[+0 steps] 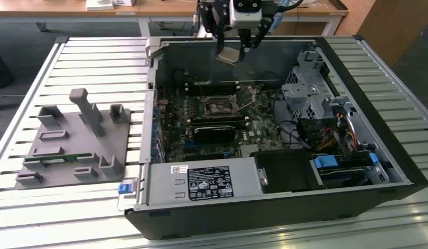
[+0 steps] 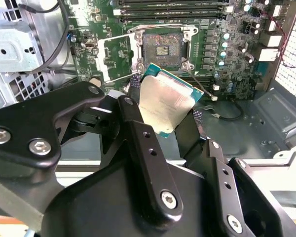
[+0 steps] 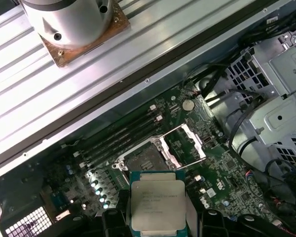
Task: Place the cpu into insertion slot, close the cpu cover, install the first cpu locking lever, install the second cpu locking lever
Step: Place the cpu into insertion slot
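While the fingers (image 2: 138,127) are clamped on two opposite edges of the cpu (image 2: 164,101), the chip hangs tilted in the air, its dull silver face towards the second wrist view and its green border showing along the far edge; in the first wrist view the cpu (image 3: 158,206) sits between the dark finger pads, with the insertion slot (image 3: 142,161) just beyond it on the board; the slot (image 2: 163,48) lies bare, its dark centre uncovered, and nothing rests in it; the cpu cover (image 2: 116,57) is swung back on its hinge beside the slot, the green board visible through its cut-out middle; a thin wire lever (image 2: 201,87) runs out from the socket's corner; in the exterior view the cpu (image 1: 228,55) is held high near the far wall of the open computer case (image 1: 380,171), well apart from the insertion slot (image 1: 219,107) below; the case lies on a slatted tabletop (image 1: 96,57), and a grey fixture (image 1: 75,140) stands on the exterior view's left.
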Robot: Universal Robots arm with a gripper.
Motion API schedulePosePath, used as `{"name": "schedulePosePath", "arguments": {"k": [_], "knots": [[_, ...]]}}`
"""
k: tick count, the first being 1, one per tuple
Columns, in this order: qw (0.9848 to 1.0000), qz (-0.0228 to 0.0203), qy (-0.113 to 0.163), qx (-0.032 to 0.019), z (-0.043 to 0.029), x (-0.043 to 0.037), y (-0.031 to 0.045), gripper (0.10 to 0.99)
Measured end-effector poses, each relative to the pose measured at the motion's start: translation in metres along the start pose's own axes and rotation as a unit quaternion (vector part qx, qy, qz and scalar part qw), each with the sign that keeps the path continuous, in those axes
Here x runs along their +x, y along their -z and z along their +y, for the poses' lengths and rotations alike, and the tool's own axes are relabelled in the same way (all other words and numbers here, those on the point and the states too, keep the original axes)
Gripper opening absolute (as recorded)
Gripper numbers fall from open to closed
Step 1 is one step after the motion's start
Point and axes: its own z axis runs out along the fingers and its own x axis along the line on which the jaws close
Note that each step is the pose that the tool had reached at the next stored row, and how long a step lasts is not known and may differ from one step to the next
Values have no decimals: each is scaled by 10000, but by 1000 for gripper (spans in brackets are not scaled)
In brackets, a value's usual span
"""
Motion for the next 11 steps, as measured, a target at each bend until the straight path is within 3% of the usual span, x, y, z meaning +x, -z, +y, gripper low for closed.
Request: {"name": "schedulePosePath", "arguments": {"k": [11], "knots": [[9997, -23, -258, -5, -1, 0, -7, 533]]}}
